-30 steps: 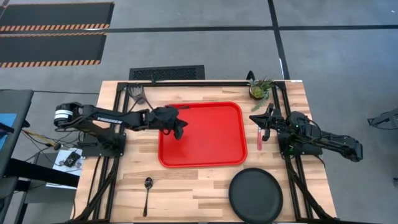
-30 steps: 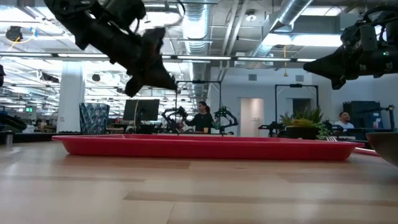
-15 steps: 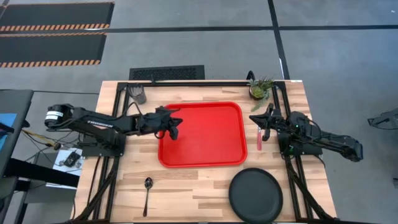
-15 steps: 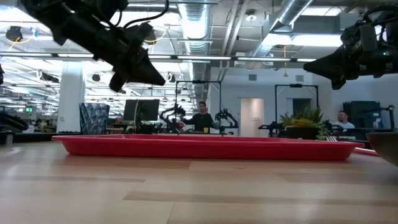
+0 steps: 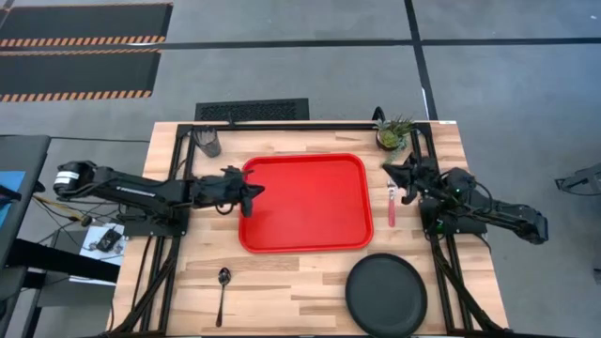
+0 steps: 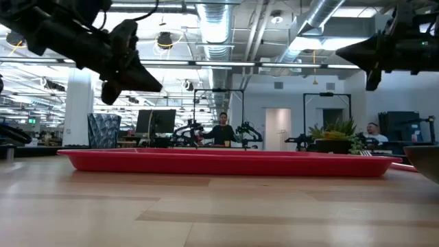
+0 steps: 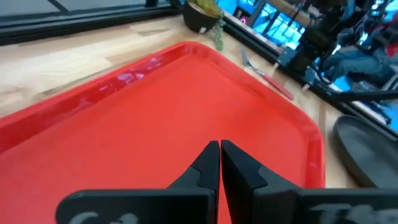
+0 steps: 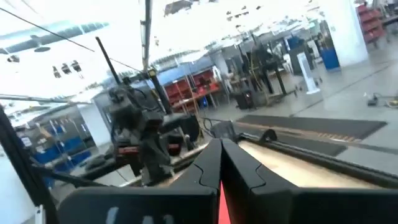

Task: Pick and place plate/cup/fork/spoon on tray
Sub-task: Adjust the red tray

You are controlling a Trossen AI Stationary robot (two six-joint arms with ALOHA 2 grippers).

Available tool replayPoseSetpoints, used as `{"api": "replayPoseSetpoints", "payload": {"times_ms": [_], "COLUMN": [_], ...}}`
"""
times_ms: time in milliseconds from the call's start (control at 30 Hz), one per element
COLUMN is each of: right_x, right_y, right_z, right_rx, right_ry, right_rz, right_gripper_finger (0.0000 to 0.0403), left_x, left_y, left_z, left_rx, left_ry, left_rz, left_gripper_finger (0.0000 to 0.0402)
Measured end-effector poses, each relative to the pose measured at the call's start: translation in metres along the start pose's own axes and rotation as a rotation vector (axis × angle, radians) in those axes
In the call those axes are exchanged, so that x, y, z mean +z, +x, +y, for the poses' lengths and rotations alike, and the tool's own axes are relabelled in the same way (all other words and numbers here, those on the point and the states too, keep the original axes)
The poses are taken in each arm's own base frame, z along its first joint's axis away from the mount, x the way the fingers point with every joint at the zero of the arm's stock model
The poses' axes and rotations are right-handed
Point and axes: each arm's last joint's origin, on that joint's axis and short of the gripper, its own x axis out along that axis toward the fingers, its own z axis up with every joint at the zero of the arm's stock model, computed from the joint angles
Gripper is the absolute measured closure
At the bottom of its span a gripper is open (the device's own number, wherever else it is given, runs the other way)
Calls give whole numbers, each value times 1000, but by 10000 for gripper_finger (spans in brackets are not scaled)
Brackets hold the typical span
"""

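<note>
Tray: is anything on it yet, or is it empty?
Empty. The high view shows the tray bare; plate, spoon, fork and cup all lie outside it.

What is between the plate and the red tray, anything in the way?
Nothing visible. The plate sits on bare wood just beside the tray's near right corner, and the tray is empty.

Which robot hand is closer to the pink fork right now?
The right hand. It hangs high above the far end of the fork, beside the tray's right edge. The left hand is across the tray, at its left rim.
</note>
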Motion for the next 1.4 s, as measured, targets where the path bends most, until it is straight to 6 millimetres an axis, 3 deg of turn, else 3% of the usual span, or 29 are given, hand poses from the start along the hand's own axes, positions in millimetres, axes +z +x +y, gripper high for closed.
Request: {"api": "replayPoseSetpoints", "payload": {"times_ms": [133, 367, 600, 833, 1400], "right_x": [-2, -27, -43, -53, -68], "right_y": [1, 2, 9, 22, 37], "right_z": [-4, -15, -20, -19, -22], "right_rx": [-111, -384, -588, -562, -612], "right_ry": [52, 294, 444, 538, 593], "right_rz": [-7, 330, 602, 699, 846], "right_gripper_finger": [373, 391, 322, 272, 278], "left_x": [-7, -9, -6, -5, -6], "left_y": [-10, -18, -18, -18, -18], "left_z": [10, 18, 21, 22, 23], "left_rx": [24, 43, 58, 75, 90], "left_ry": [-22, -62, -55, -38, -26], "left_rz": [-30, -96, -114, -120, -115], "left_gripper_finger": [401, 401, 401, 401, 401]}}
